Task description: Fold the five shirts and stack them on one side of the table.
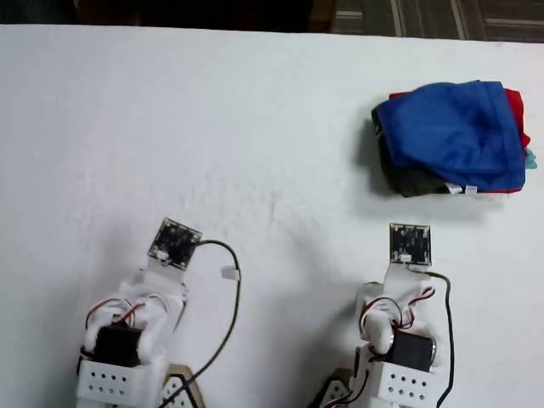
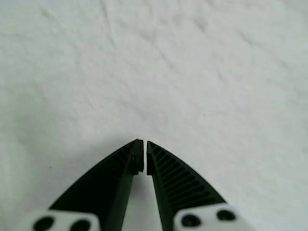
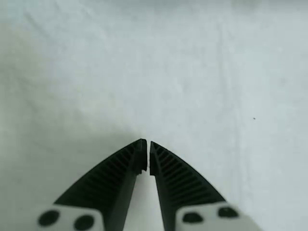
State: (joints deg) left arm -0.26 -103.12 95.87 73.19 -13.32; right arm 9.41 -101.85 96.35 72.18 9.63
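A stack of folded shirts (image 1: 450, 138) lies at the right side of the white table (image 1: 212, 127), a blue shirt on top, with red, dark green and a bit of light blue showing beneath. Both arms sit folded back at the near edge, the right one just short of the stack. My left gripper (image 2: 144, 144) is shut over bare white cloth with nothing between its black fingers (image 2: 115, 178). My right gripper (image 3: 147, 144) is likewise shut above the bare table, holding nothing. In the high view the left arm (image 1: 136, 331) is at the near left and the right arm (image 1: 399, 331) at the near right.
The table's far edge (image 1: 255, 30) runs along the top of the high view, with dark floor beyond. A black cable (image 1: 231, 297) loops beside the left arm and another (image 1: 448, 323) runs along the right arm.
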